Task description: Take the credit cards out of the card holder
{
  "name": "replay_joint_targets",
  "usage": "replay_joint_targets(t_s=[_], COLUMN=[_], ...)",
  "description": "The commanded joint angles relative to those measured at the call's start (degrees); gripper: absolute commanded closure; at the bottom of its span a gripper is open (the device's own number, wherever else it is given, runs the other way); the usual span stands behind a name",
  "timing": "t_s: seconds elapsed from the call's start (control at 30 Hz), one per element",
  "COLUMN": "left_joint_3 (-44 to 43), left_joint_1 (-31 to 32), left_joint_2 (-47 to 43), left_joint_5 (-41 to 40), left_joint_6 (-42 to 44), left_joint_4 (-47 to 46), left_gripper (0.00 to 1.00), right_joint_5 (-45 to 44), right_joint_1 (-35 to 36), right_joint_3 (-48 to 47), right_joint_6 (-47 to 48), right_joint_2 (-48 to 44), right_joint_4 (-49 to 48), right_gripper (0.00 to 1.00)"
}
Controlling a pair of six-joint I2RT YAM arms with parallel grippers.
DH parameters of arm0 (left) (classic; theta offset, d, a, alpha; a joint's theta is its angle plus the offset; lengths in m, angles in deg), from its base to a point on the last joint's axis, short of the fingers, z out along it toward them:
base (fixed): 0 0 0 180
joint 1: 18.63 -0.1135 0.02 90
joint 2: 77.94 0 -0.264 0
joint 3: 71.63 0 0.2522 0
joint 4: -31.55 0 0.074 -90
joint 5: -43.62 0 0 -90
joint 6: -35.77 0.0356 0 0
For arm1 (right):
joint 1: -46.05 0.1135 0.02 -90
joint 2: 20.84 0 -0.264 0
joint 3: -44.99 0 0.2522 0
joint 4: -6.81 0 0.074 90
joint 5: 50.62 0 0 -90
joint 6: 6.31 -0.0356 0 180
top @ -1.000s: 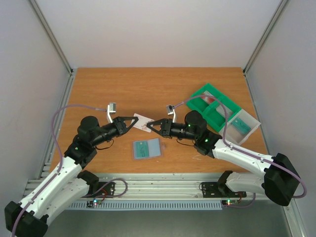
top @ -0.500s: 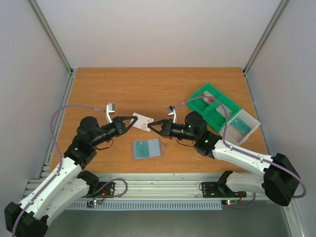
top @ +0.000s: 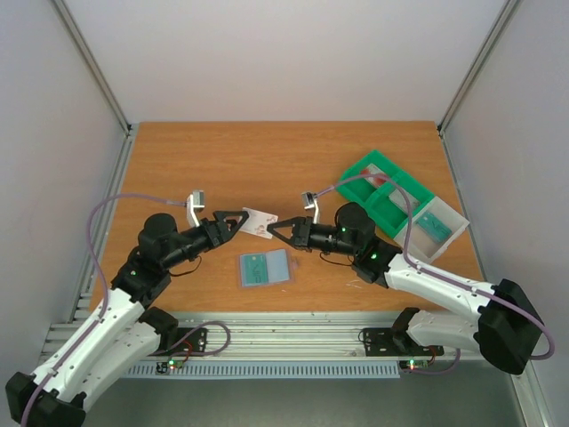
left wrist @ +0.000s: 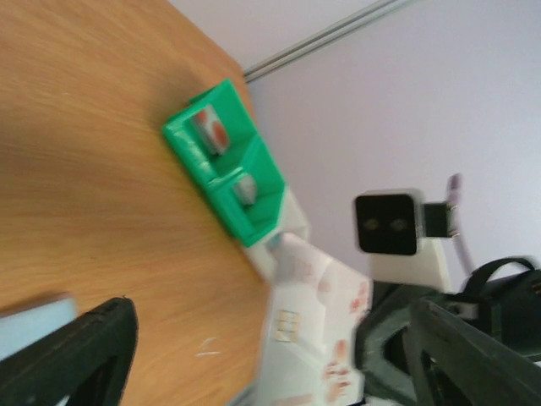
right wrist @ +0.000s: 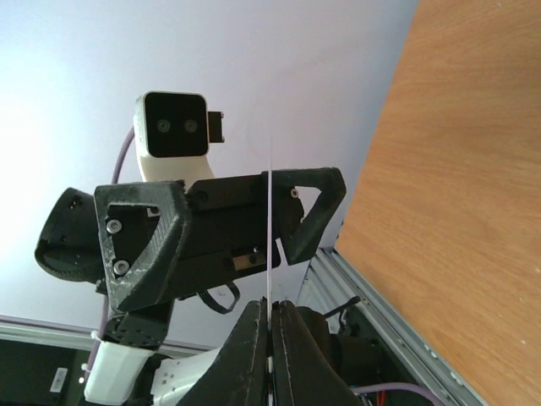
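The card holder (top: pixel 276 265) lies spread open on the table, grey-blue inside, with a teal credit card (top: pixel 256 269) on its left panel. Above it, a white credit card with red marks (top: pixel 259 222) (left wrist: pixel 314 331) hangs in the air between the two grippers. My right gripper (top: pixel 273 232) (right wrist: pixel 270 326) is shut on that card's edge, and the card (right wrist: pixel 269 237) shows edge-on in the right wrist view. My left gripper (top: pixel 240 222) (left wrist: pixel 279 359) is open, its fingers (left wrist: pixel 80 355) spread wide on either side of the card without touching it.
A green compartmented tray (top: pixel 397 184) (left wrist: pixel 221 182) sits at the back right with a red-and-white card (top: pixel 374 181) in it. A white bin (top: pixel 416 238) beside it holds a teal card (top: pixel 436 226). A strip of the holder (left wrist: pixel 32 321) shows at lower left in the left wrist view.
The right gripper has shut on the card. The left gripper, shut on it before, has opened.
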Motion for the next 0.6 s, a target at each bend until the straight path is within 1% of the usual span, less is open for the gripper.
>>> replay_joint_targets(t_s=[0.0, 0.03, 0.07, 0.23, 0.4, 0.57], left_joint_3=[-3.62, -4.23, -4.89, -8.71, -11.00, -11.71], left_joint_1=[-0.10, -0.13, -0.07, -0.11, -0.11, -0.08], left_joint_2=[-0.82, -0.91, -1.03, -1.52, -1.73, -1.28], left_joint_5=[-3.06, -3.55, -4.22, -7.31, -9.50, -10.96], left_joint_6=[4.84, 6.44, 7.67, 12.78, 18.13, 21.36], left_joint_4=[8.77, 10.36, 11.89, 19.40, 23.58, 25.17], left_gripper=[0.09, 0.04, 0.01, 0.01, 0.01, 0.01], right_joint_5=[1.29, 1.58, 1.73, 3.52, 7.45, 8.38], right_joint_1=[-1.27, -1.63, -2.11, -6.54, -13.69, -20.74], right_joint_3=[-0.68, -1.10, -1.56, -3.94, -4.64, -9.33], right_joint_6=[3.24, 3.93, 4.71, 7.92, 8.78, 14.69], right_joint_2=[-1.89, -2.17, -2.55, -3.80, -4.48, -4.75], right_joint_4=[5.41, 6.89, 8.55, 18.30, 23.86, 38.86], right_gripper=[0.99, 0.99, 0.99, 0.99, 0.99, 0.99])
